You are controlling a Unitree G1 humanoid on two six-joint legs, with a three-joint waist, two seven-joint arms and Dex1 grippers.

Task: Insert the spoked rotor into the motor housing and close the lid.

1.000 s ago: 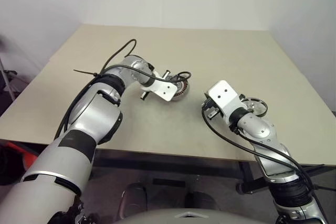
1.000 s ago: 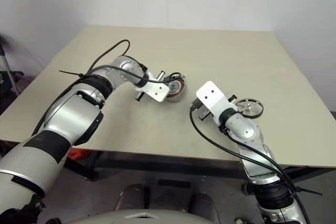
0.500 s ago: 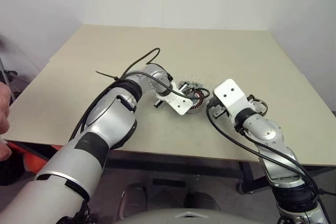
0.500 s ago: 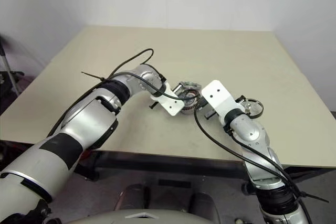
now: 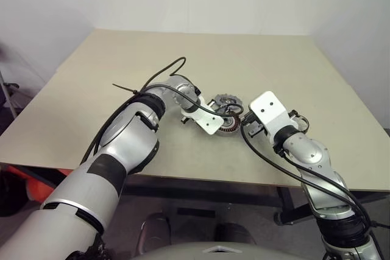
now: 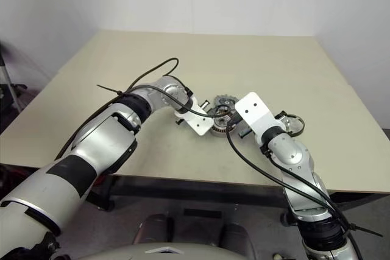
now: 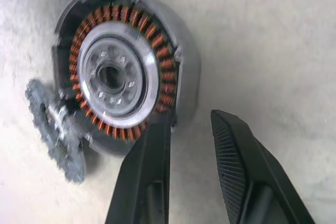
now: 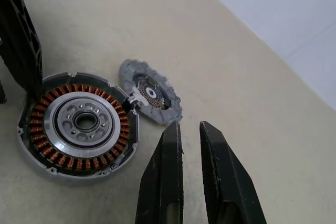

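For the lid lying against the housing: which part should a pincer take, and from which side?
Probably the toothed rim of the lid, from the side away from the housing. It lies tilted, one edge against the housing wall, so that side is blocked; the far edge is free and thin enough to pinch across from above.

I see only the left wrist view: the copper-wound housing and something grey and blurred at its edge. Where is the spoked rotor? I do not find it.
Observer: The spoked rotor lies on the table, to the robot's right of the motor housing, partly behind the right forearm.
Operator: And the grey thing at the housing's edge?
Observer: That is the lid, on the table right against the housing's rim, on the side away from the robot.
Operator: Does the right hand hold anything?
Observer: No. The right hand hovers near the lid, with a narrow gap between its fingers and nothing in it.
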